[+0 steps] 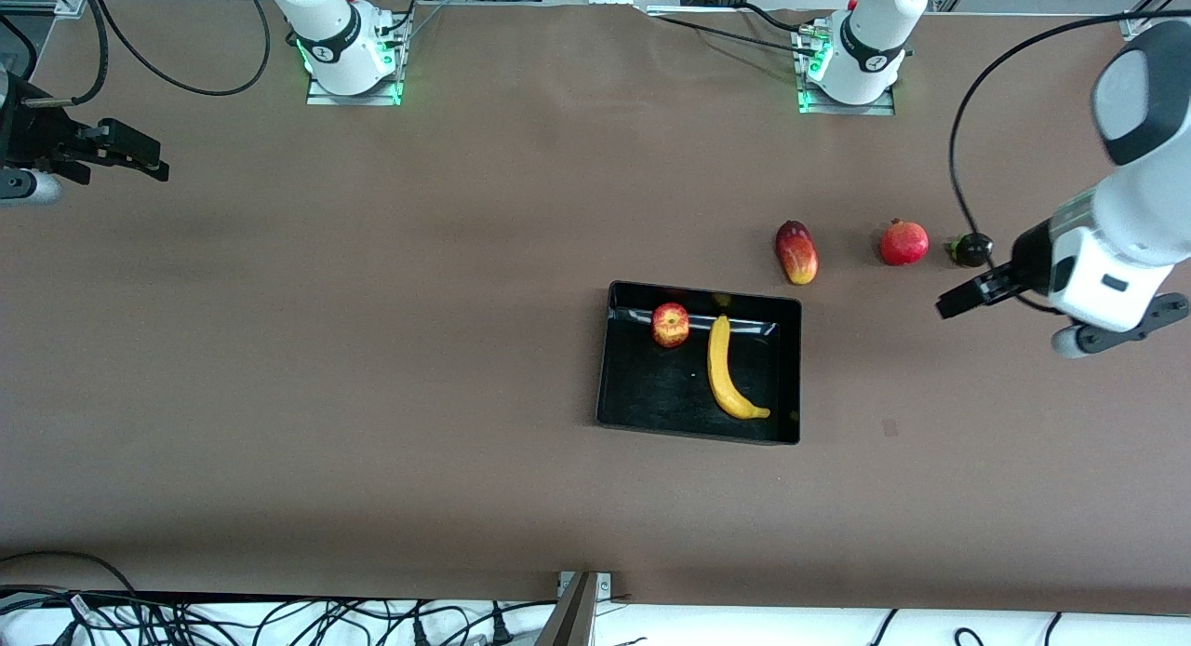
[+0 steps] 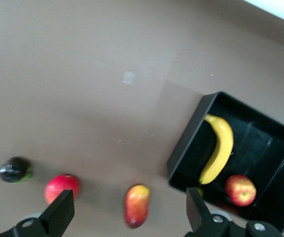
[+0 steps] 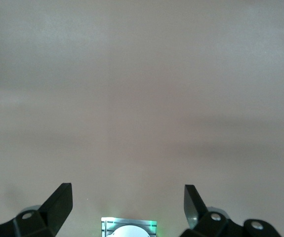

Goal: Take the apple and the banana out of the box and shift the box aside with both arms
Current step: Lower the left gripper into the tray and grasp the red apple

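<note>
Nearest the front camera lies the box (image 1: 698,423), a glossy black open tray resting flat on the brown surface (image 1: 372,395), toward the left arm's end of the middle. The banana (image 1: 724,371) lies inside it, running roughly from 12 o'clock to 5 o'clock, its curved tip toward the tray's nearer wall. The apple (image 1: 671,325) sits in the tray too, just beside the banana's upper end, at about 10 o'clock from the banana's middle and close to the tray's farther wall.

Farther from the camera, outside the tray at about 1 o'clock from it, lies a mango (image 1: 796,252). A pomegranate (image 1: 904,243) stands near it toward the left arm's end, and a small dark round fruit (image 1: 970,249) sits just beside that, farther along the same line.

The left hand (image 1: 963,300) hangs over bare surface at about 3 o'clock from the tray, its fingers (image 2: 60,212) spread apart and holding nothing. The right hand (image 1: 130,153) waits over the surface at the right arm's end, well apart from every fruit, fingers (image 3: 60,202) likewise apart and empty.
</note>
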### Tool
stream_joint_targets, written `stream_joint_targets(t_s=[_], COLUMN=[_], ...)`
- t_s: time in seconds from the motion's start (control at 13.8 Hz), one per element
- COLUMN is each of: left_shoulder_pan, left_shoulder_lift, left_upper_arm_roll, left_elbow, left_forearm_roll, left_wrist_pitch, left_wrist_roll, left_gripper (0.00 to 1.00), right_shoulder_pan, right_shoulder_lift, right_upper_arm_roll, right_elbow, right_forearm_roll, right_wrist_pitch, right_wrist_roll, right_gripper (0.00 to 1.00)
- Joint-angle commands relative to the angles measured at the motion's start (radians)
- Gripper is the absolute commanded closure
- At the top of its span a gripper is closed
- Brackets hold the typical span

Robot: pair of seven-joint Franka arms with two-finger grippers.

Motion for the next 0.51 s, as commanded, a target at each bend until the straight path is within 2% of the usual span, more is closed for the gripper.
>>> stream_joint_targets(t_s=[0.0, 0.43], left_shoulder_pan=[-0.098, -0.226], left_shoulder_lift=[0.056, 0.16], left_upper_arm_roll=[0.004, 0.007], left_elbow=[0.018, 0.022], left_forearm_roll=[0.051, 0.043], left_wrist_pitch=[0.018, 0.05], left_wrist_roll=[-0.083, -0.198], left_gripper=[0.0, 0.0], right_shoulder_pan=[-0.008, -0.008], right_shoulder_lift=[0.002, 0.002], right_upper_arm_roll=[0.006, 0.004], right_elbow=[0.015, 0.015], right_forearm_roll=[0.021, 0.021], right_wrist_pitch=[-0.009, -0.009], right_wrist_roll=[-0.001, -0.001], right_gripper=[0.0, 0.0])
